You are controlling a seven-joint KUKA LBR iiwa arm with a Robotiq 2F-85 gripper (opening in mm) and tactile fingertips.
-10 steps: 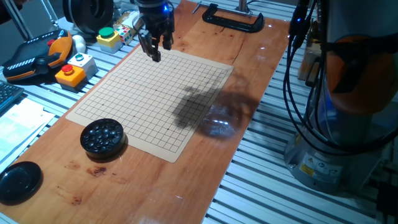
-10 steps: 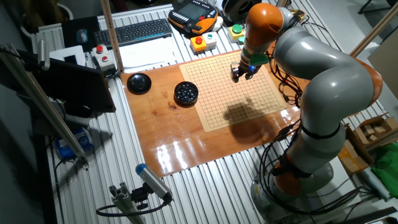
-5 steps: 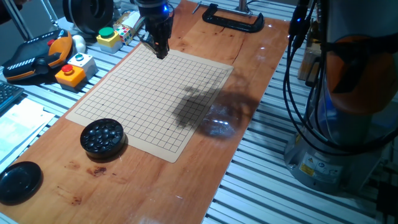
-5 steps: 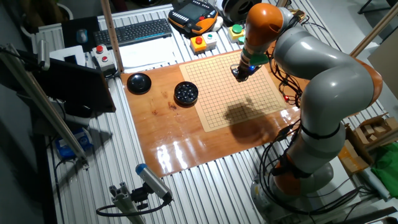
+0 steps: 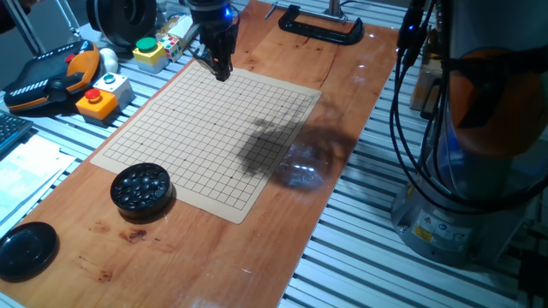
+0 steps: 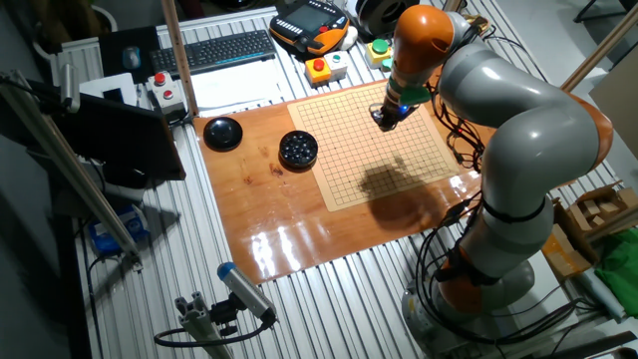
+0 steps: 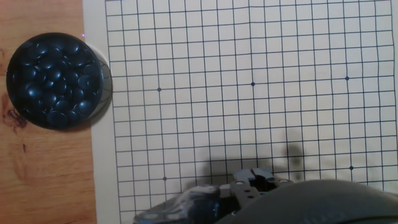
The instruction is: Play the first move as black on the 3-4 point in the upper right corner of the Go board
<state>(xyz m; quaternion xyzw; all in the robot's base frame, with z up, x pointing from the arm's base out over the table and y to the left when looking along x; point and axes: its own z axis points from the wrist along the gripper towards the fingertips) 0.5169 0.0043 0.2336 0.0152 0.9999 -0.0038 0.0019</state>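
Observation:
My gripper (image 5: 222, 74) hangs with its fingers pressed together well above the middle of the tan Go board (image 5: 214, 145). No black stone shows between the fingers or on the grid; the crossing behind the tips in the hand view is hidden by them. From the other fixed view the gripper (image 6: 383, 122) sits over the board's (image 6: 384, 160) middle. The hand view shows the gripper (image 7: 252, 179) as a blurred shape at the bottom, over the bare grid (image 7: 249, 62).
A black bowl of stones (image 5: 140, 186) stands at the board's near left corner, its lid (image 5: 26, 250) farther left on the wood. Button boxes (image 5: 103, 94) and a pendant (image 5: 51, 73) lie beyond the board's left edge. A black clamp (image 5: 321, 26) lies at the back.
One second ago the fingers stood apart over the board's middle; they have since shut and stayed shut. The hand has kept its place over the board.

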